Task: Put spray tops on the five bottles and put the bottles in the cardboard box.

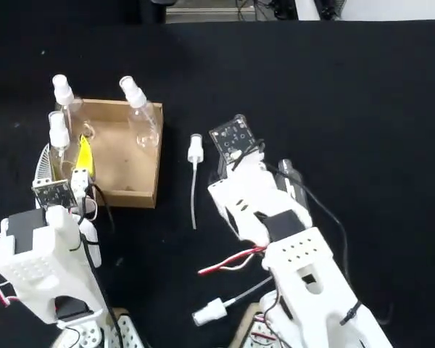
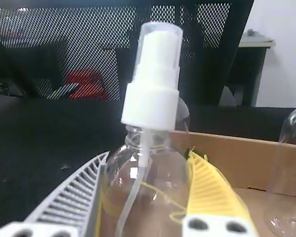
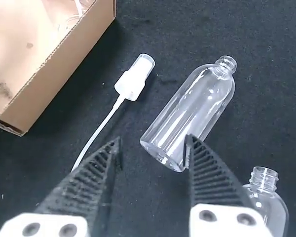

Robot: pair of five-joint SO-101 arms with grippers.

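On black cloth tabletop (image 1: 333,87): had left yellow-and-grey gripper (image 2: 149,158) clamped on clear plastic bottle with white spray top (image 2: 138,180), at left edge of brown cardboard box (image 1: 158,159); boxing third of five, seemingly. Hung right black gripper (image 3: 153,142) part open, empty, above uncapped clear bottle (image 3: 195,108) lying mid-tabletop near loose white spray top (image 3: 133,79). Called next for release, then tube-to-neck alignment.

The right gripper (image 3: 153,143) hangs with its black fingers spread apart near the base of an uncapped clear bottle (image 3: 190,111) lying on the black table (image 3: 266,74). A loose spray top (image 3: 133,79) lies between that bottle and the cardboard box (image 3: 54,54). A second bottle (image 3: 266,197), also uncapped, is just beside one finger.
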